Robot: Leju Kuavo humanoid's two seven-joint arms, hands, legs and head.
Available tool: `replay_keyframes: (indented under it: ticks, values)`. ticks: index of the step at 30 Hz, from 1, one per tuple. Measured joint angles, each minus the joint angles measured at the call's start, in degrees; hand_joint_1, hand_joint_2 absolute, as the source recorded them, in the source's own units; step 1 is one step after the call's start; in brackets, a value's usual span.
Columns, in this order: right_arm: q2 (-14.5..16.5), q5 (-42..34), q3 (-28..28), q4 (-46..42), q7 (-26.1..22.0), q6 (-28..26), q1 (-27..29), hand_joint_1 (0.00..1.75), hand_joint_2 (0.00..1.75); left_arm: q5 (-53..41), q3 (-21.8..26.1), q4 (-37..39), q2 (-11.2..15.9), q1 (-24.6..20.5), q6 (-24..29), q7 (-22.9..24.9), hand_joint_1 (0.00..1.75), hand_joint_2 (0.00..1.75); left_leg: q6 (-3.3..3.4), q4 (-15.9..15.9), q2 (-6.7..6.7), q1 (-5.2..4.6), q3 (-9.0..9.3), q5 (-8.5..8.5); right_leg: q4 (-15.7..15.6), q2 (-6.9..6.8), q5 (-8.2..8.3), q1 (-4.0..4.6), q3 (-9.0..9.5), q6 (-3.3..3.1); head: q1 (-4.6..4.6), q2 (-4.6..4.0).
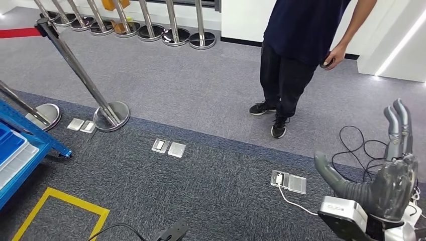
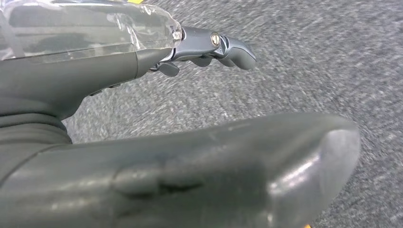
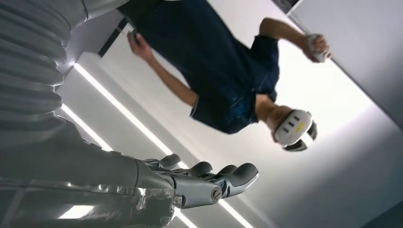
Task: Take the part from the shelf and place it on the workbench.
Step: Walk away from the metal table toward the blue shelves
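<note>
The right hand [image 1: 389, 175] is raised, dark ribbed fingers spread, holding nothing. The left hand [image 2: 142, 118], smooth grey, hangs over speckled carpet [image 2: 309, 57], fingers apart, empty. The blue metal shelf [image 1: 30, 143] stands left; I cannot tell where the part is.

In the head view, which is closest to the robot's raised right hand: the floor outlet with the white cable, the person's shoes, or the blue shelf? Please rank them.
From the right hand:
1. Floor outlet, just left of it.
2. Shoes, farther back, near the middle.
3. Blue shelf, far left edge.
</note>
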Motion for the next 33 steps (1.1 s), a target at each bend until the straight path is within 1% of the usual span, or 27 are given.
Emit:
replay_keyframes:
  ticks: [1, 3, 4, 5, 7, 8, 9, 10, 12, 13, 14, 15, 16, 17, 18, 19, 20, 21, 23, 24, 25, 27, 29, 30, 31, 32, 33]
  values:
    - [0.0, 0.0, 0.0, 0.0, 0.0, 0.1, 0.0, 0.00, 1.75, 0.0, 0.0, 0.0, 0.0, 0.0, 0.0, 0.0, 0.00, 0.00, 0.19, -4.0, 0.80, -0.04, 2.02, 1.95, 0.0, -0.65, -0.27, 0.01, 0.34, 0.16, -0.06, 0.00]
    - [0.0, 0.0, 0.0, 0.0, 0.0, 0.3, -0.1, 0.00, 1.75, 0.0, 0.0, 0.0, 0.0, -0.1, -0.1, -0.1, 0.00, 0.00, 0.58, -10.4, 2.59, -0.45, 5.24, 4.14, 0.0, -1.64, -0.80, 0.21, 0.89, 0.61, -0.11, 0.00]
    - [0.0, 0.0, 0.0, 0.0, 0.0, 0.3, -0.2, 0.00, 1.75, 0.0, 0.0, 0.0, 0.0, -0.2, -0.1, -0.2, 0.00, 0.00, 0.83, -11.8, 3.07, -0.64, 5.86, 4.38, 0.1, -2.00, -0.99, 0.34, 1.05, 0.85, -0.11, 0.00]
    - [0.0, 0.0, 0.0, 0.0, 0.0, 0.4, -0.2, 0.00, 1.75, 0.0, 0.0, 0.0, 0.0, -0.1, -0.1, -0.2, 0.00, 0.00, 1.05, -12.0, 2.93, -0.84, 5.86, 4.25, 0.0, -2.30, -1.13, 0.45, 1.14, 1.08, -0.10, 0.00]
    - [0.1, 0.0, 0.0, -0.1, 0.0, 0.5, -0.3, 0.00, 1.75, 0.1, 0.0, 0.0, 0.0, 0.0, -0.2, -0.2, 0.00, 0.00, 1.65, -12.2, 1.93, -0.97, 5.71, 4.32, -0.2, -3.12, -1.29, 0.47, 1.49, 1.58, -0.11, 0.00]
    - [0.1, 0.0, 0.0, -0.1, 0.0, 0.5, -0.4, 0.00, 1.75, 0.1, 0.0, 0.0, 0.0, 0.1, -0.2, -0.2, 0.00, 0.00, 1.97, -12.5, 1.41, -0.90, 5.85, 4.41, -0.2, -3.07, -1.56, 0.36, 1.70, 1.88, -0.10, 0.00]
    - [0.1, 0.0, -0.1, -0.1, 0.0, 0.5, -0.4, 0.00, 1.75, 0.1, 0.0, 0.0, 0.0, 0.1, -0.2, -0.2, 0.00, 0.00, 2.34, -12.9, 0.92, -0.80, 6.08, 4.53, 0.3, -2.32, -2.18, 0.24, 1.66, 2.10, -0.03, 0.00]
    - [0.1, 0.0, -0.1, -0.1, 0.0, 0.5, -0.5, 0.00, 1.75, 0.1, 0.0, 0.0, 0.0, 0.0, -0.2, -0.2, 0.00, 0.00, 2.70, -13.3, 0.46, -0.64, 6.33, 4.68, 2.0, -1.01, -3.37, 0.10, 0.99, 2.24, 0.08, 0.00]
    - [0.1, 0.0, -0.1, -0.2, 0.0, 0.6, -0.4, 0.00, 1.75, 0.2, 0.0, 0.0, 0.0, -0.2, -0.2, -0.2, 0.00, 0.00, 3.14, -13.5, -0.53, -0.59, 6.57, 4.75, 8.8, 1.87, -6.68, 0.02, -2.38, 2.27, 0.41, 0.00]
    - [0.0, 0.0, -0.1, -0.2, 0.0, 0.6, -0.3, 0.00, 1.75, 0.2, 0.0, 0.0, 0.0, -0.2, -0.2, -0.2, 0.00, 0.00, 3.25, -13.5, -1.11, -0.64, 6.58, 4.71, 12.5, 2.54, -7.97, 0.04, -4.54, 2.25, 0.53, 0.00]
    - [0.0, 0.0, -0.1, -0.2, 0.0, 0.6, -0.3, 0.00, 1.75, 0.2, -0.1, 0.0, 0.0, -0.2, -0.2, -0.2, 0.00, 0.00, 3.31, -13.4, -1.76, -0.70, 6.60, 4.66, 15.0, 2.83, -8.25, 0.08, -6.20, 2.24, 0.61, 0.00]
    - [0.0, 0.0, -0.1, -0.2, 0.0, 0.7, -0.2, 0.00, 1.75, 0.2, -0.1, 0.0, 0.0, -0.1, -0.3, -0.2, 0.00, 0.00, 3.32, -13.4, -2.46, -0.74, 6.65, 4.60, 15.5, 2.97, -7.36, 0.09, -6.96, 2.19, 0.66, 0.00]
    - [0.0, 0.0, -0.1, -0.2, 0.0, 0.8, -0.2, 0.00, 1.75, 0.2, -0.1, 0.0, 0.0, -0.1, -0.3, -0.2, 0.00, 0.00, 3.29, -13.3, -3.19, -0.76, 6.73, 4.51, 13.7, 3.15, -5.42, 0.08, -6.60, 2.08, 0.66, 0.00]
    - [0.0, 0.0, -0.1, -0.2, 0.0, 0.8, -0.3, 0.00, 1.75, 0.2, -0.1, 0.0, 0.0, -0.1, -0.3, -0.2, 0.00, 0.00, 3.18, -13.1, -3.95, -0.74, 6.81, 4.37, 10.2, 3.74, -2.80, 0.01, -5.38, 1.96, 0.67, 0.00]
    - [0.0, 0.0, -0.1, -0.2, 0.0, 0.8, -0.3, 0.00, 1.75, 0.2, -0.1, 0.0, 0.0, -0.1, -0.3, -0.2, 0.00, 0.00, 3.00, -12.9, -4.64, -0.71, 6.77, 4.22, 6.5, 5.11, -0.86, -0.12, -3.99, 1.85, 0.73, 0.00]
    - [0.0, 0.0, -0.1, -0.2, 0.0, 0.8, -0.3, 0.00, 1.75, 0.2, -0.1, 0.0, 0.0, -0.2, -0.3, -0.2, 0.00, 0.00, 2.77, -12.6, -5.36, -0.67, 6.57, 4.09, 3.6, 6.45, 0.46, -0.25, -2.91, 1.78, 0.77, 0.00]
    - [0.0, 0.0, -0.1, -0.2, 0.0, 0.9, -0.3, 0.00, 1.75, 0.2, -0.1, 0.0, 0.0, -0.2, -0.4, -0.2, 0.00, 0.00, 2.45, -12.4, -5.98, -0.54, 6.29, 4.06, 1.8, 7.57, 1.03, -0.29, -2.32, 1.74, 0.77, 0.00]
    - [0.0, 0.0, -0.1, -0.2, 0.0, 0.9, -0.2, 0.00, 1.75, 0.1, -0.2, 0.0, 0.0, -0.1, -0.4, -0.2, 0.00, 0.00, 2.11, -12.3, -6.58, -0.40, 6.00, 4.12, 1.3, 8.11, 0.88, -0.22, -2.20, 1.63, 0.77, 0.00]
    - [0.0, 0.0, -0.1, -0.2, 0.0, 0.9, -0.3, 0.00, 1.75, 0.1, -0.2, 0.0, 0.0, 0.0, -0.4, -0.3, 0.00, 0.00, 1.40, -12.4, -7.54, -0.19, 5.81, 4.26, 0.9, 6.91, 1.11, -0.15, -1.95, 1.14, 0.68, 0.00]
    - [0.0, 0.0, -0.1, -0.3, 0.0, 0.9, -0.3, 0.00, 1.75, 0.0, -0.2, 0.0, 0.0, 0.1, -0.4, -0.4, 0.00, 0.00, 1.09, -12.0, -6.88, -0.32, 5.70, 3.92, 0.6, 6.13, 1.21, -0.19, -1.65, 0.80, 0.58, 0.00]
    - [0.0, 0.0, -0.1, -0.3, 0.0, 0.9, -0.4, 0.00, 1.75, 0.0, -0.2, 0.0, 0.0, 0.0, -0.4, -0.4, 0.00, 0.00, 0.79, -10.6, -5.55, -0.46, 5.17, 3.08, 0.2, 5.25, 1.30, -0.26, -1.35, 0.44, 0.36, 0.00]
    - [0.0, 0.0, -0.1, -0.4, 0.0, 0.9, -0.4, 0.00, 1.75, 0.0, -0.2, 0.0, 0.0, -0.1, -0.4, -0.5, 0.00, 0.00, 0.27, -4.7, -2.05, -0.52, 2.50, 0.02, 0.0, 3.53, 1.22, -0.06, -0.95, -0.12, -0.04, 0.00]
    - [0.0, 0.0, -0.1, -0.4, 0.0, 0.9, -0.3, 0.00, 1.75, 0.0, -0.3, 0.0, 0.0, -0.1, -0.5, -0.5, 0.00, 0.00, -0.12, 1.9, -0.70, -0.18, -0.77, -2.41, 0.0, 1.88, 1.00, 0.20, -0.83, -0.39, -0.16, 0.00]
    - [0.0, 0.0, -0.1, -0.4, 0.0, 1.0, -0.3, 0.00, 1.75, 0.0, -0.3, 0.0, 0.0, -0.1, -0.6, -0.5, 0.00, 0.00, -0.20, 2.9, -0.48, -0.06, -1.29, -2.33, 0.0, 1.11, 0.88, 0.26, -0.76, -0.39, -0.17, 0.00]
    - [0.0, 0.0, -0.1, -0.4, 0.0, 1.0, -0.3, 0.00, 1.75, 0.0, -0.3, 0.0, 0.0, 0.0, -0.7, -0.5, 0.00, 0.00, -0.18, 1.8, -0.29, 0.01, -0.70, -1.30, 0.0, 0.39, 0.74, 0.28, -0.62, -0.32, -0.20, 0.00]
    - [0.0, 0.0, -0.1, -0.4, 0.0, 1.0, -0.4, 0.00, 1.75, 0.0, -0.3, 0.0, 0.0, 0.0, -0.7, -0.5, 0.00, 0.00, -0.01, -1.7, 0.26, -0.01, 1.13, 0.61, 0.0, -0.28, 0.56, 0.28, -0.38, -0.18, -0.24, 0.00]
    - [0.0, 0.0, -0.1, -0.4, 0.0, 1.0, -0.4, 0.00, 1.75, 0.1, -0.3, 0.0, 0.0, 0.0, -0.7, -0.5, 0.00, 0.00, 0.26, -5.9, 1.46, -0.15, 3.23, 2.32, 0.0, -0.90, 0.36, 0.30, -0.13, 0.01, -0.25, 0.00]
